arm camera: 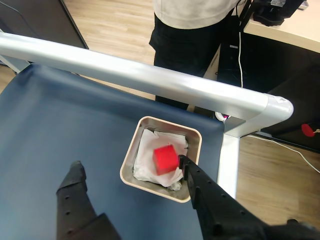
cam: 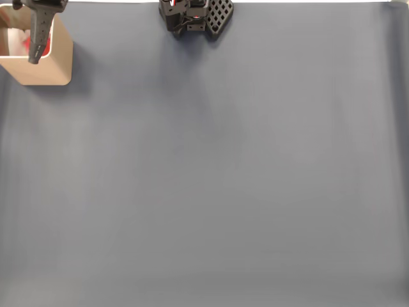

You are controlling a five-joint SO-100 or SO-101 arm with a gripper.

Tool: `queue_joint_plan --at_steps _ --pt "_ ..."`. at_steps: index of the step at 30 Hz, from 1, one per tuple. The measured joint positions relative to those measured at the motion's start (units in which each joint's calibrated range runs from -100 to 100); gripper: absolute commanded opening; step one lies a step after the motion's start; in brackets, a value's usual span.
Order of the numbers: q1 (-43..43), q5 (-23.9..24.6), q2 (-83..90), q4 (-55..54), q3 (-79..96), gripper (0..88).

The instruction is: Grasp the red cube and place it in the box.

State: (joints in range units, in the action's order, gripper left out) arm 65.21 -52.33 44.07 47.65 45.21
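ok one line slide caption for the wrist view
Open gripper above the box, red cube inside on white padding.

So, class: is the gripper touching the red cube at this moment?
Unclear. In the wrist view the gripper is open, and the red cube sits inside the box on white paper, with no visible gap to the nearer finger.

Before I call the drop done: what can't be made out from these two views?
- Red cube: blurred in the wrist view, so whether it rests on the white lining or is falling is unclear; in the fixed view the gripper hides most of it.
- Box: cut off by the fixed view's left edge.
- Person: cropped by the wrist view's top edge.
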Motion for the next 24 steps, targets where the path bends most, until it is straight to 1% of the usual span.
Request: queue_joint_plan --at_steps 19,21,24 --pt "0.0 1.4 0.1 0.0 0.0 43.5" --pt "0.0 1.4 0.1 0.0 0.0 39.1" --pt "0.0 1.4 0.1 0.0 0.0 24.9"
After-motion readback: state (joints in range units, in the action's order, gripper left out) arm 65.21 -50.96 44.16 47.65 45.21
